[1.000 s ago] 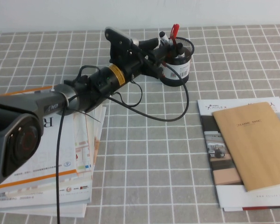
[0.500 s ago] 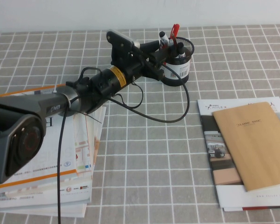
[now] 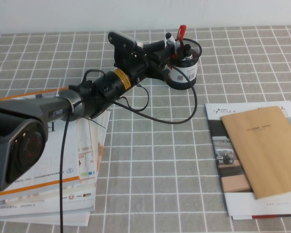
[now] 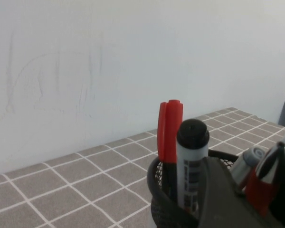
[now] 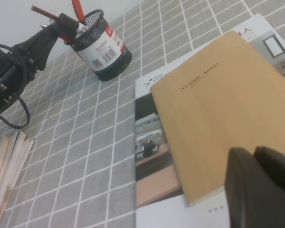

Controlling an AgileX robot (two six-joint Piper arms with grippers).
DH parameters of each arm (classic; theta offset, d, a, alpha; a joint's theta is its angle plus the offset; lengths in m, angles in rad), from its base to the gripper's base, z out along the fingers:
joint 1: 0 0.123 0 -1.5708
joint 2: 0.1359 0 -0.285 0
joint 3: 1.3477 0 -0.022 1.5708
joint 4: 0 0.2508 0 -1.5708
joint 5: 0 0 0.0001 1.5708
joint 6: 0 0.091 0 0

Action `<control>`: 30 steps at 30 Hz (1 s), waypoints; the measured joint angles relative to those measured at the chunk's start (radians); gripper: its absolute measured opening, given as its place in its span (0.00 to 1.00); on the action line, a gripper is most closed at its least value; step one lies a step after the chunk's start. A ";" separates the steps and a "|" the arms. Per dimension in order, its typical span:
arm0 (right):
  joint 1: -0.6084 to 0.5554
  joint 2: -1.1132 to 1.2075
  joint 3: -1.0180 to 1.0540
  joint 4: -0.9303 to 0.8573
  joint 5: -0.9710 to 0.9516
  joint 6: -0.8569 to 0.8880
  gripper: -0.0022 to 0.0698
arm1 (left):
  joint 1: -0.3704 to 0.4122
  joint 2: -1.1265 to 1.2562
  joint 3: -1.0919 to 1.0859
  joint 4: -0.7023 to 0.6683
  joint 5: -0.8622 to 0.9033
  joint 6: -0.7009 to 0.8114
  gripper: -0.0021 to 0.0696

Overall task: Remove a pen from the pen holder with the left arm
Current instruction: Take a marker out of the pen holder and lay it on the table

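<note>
At the rim of the pen holder (image 3: 186,73), our left gripper (image 3: 173,47) reaches in beside a red pen (image 3: 181,31) and a black-capped marker (image 4: 192,156) standing inside; we cannot tell if it pinches one. Our right gripper (image 5: 254,159) faces the tan notebook (image 5: 213,104), fingers pressed together

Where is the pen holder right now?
High view: the pen holder stands far back, right of centre, left gripper at its rim; right gripper is out of view.
</note>
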 joint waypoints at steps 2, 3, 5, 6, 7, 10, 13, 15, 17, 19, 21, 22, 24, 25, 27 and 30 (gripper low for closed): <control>0.000 0.000 0.000 0.000 0.000 0.000 0.01 | 0.000 0.000 0.000 -0.002 -0.006 0.000 0.35; 0.000 0.000 0.000 0.000 0.000 0.000 0.01 | 0.000 0.000 0.000 -0.002 -0.010 0.000 0.35; 0.000 0.000 0.000 0.000 0.000 0.000 0.01 | 0.000 0.000 0.000 -0.004 -0.011 0.000 0.34; 0.000 0.000 0.000 0.000 0.000 0.000 0.01 | 0.000 0.000 0.000 -0.004 -0.013 0.000 0.33; 0.000 0.000 0.000 0.000 0.000 0.000 0.01 | 0.000 0.000 0.000 -0.006 -0.014 0.000 0.31; 0.000 0.000 0.000 0.000 0.000 0.000 0.01 | 0.000 0.000 0.000 -0.006 -0.018 0.000 0.23; 0.000 0.000 0.000 0.000 0.000 0.000 0.01 | 0.000 0.000 0.000 -0.006 -0.018 0.000 0.15; 0.000 0.000 0.000 0.000 0.000 0.000 0.01 | 0.000 0.000 0.000 -0.006 -0.018 0.000 0.12; 0.000 0.000 0.000 0.000 0.000 0.000 0.01 | 0.000 0.000 0.000 -0.006 -0.018 0.000 0.12; 0.000 0.000 0.000 0.000 0.000 0.000 0.01 | 0.000 0.000 0.000 -0.006 -0.018 0.000 0.12; 0.000 0.000 0.000 0.000 0.000 0.000 0.01 | 0.000 0.000 0.000 -0.006 -0.021 0.000 0.11; 0.000 0.000 0.000 0.000 0.000 0.000 0.01 | 0.000 0.000 0.000 -0.006 -0.023 0.006 0.11; 0.000 0.000 0.000 0.000 0.000 0.000 0.01 | 0.000 0.000 0.000 -0.006 -0.036 0.025 0.11; 0.000 0.000 0.000 0.000 0.000 0.000 0.01 | 0.000 0.000 0.000 -0.006 -0.038 0.033 0.11; 0.000 0.000 0.000 0.000 0.000 0.000 0.01 | 0.000 0.000 0.000 -0.006 -0.041 0.042 0.11; 0.000 0.000 0.000 0.000 0.000 -0.002 0.01 | 0.000 -0.006 0.000 0.006 -0.041 0.044 0.11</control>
